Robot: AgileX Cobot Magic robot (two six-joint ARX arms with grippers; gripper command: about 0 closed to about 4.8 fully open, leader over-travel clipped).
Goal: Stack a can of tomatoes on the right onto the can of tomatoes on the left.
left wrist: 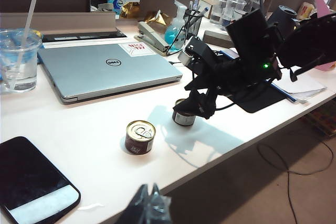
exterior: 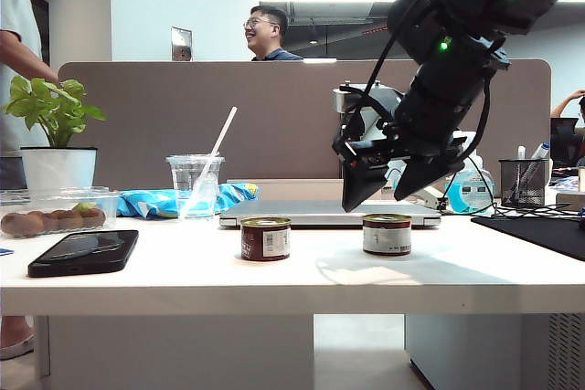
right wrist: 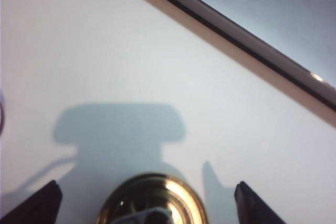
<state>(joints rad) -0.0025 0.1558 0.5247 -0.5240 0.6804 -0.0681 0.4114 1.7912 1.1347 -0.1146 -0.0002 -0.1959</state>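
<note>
Black fingertips (right wrist: 42, 203) of the right gripper (exterior: 388, 191) stand spread wide, one to each side of the gold lid of the right-hand can of tomatoes (right wrist: 152, 200); nothing is grasped, and a gap shows between each tip and the can. From the exterior view this gripper hangs just above that can (exterior: 387, 234), pointing down at the white table (exterior: 183, 276), its arm slanting up toward the upper right. In the left wrist view the same gripper (left wrist: 197, 109) partly covers the can (left wrist: 182, 117), and its shadow falls across the tabletop beside it.

At the lower edge of the left wrist view sits the left gripper (left wrist: 148, 205), back near the table's front edge and well away from both cans; its dark tips lie close together, but whether they are clenched or parted I cannot tell.

Left of the first can, apart from it, stands the other can of tomatoes (exterior: 265, 238), upright with a red label and a ring-pull lid (left wrist: 140, 130). Behind the cans lies a closed silver Dell laptop (left wrist: 107, 69). Farther left are a clear plastic cup (exterior: 194, 185) with a straw, a black smartphone (exterior: 83, 252) lying flat, and a potted green plant (exterior: 57, 139).
</note>
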